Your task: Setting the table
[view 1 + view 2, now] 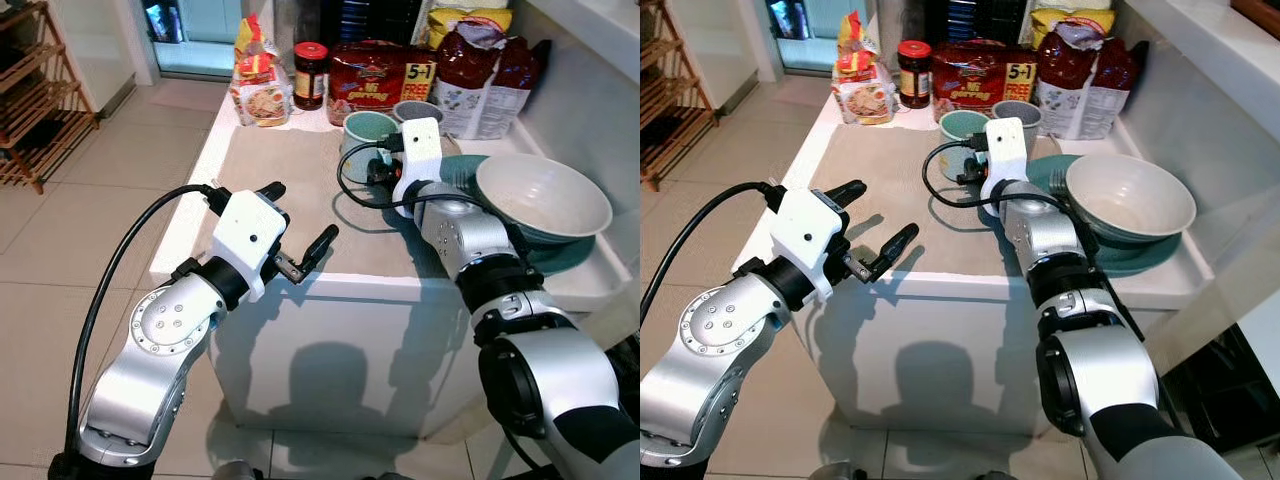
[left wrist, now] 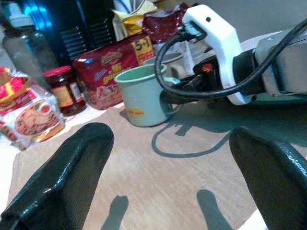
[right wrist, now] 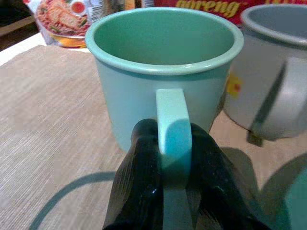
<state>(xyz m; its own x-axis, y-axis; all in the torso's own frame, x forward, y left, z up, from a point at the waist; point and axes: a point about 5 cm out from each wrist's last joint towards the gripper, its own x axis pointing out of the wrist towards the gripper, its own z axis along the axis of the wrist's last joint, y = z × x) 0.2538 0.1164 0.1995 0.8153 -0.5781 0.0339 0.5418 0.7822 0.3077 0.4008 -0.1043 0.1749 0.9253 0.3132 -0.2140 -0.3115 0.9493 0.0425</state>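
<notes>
Right end effector (image 3: 175, 158) pinches the green mug (image 3: 160, 67) by its handle, probably to lift it. Left end effector (image 1: 298, 225), wide apart, waits near the counter (image 1: 330, 262) edge.

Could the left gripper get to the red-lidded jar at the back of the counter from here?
Probably yes: left gripper hangs open over the placemat, with bare mat ahead to the jar.

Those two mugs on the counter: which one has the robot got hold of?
The green mug: the right gripper pinches its handle. The grey mug beside it stands untouched.
</notes>
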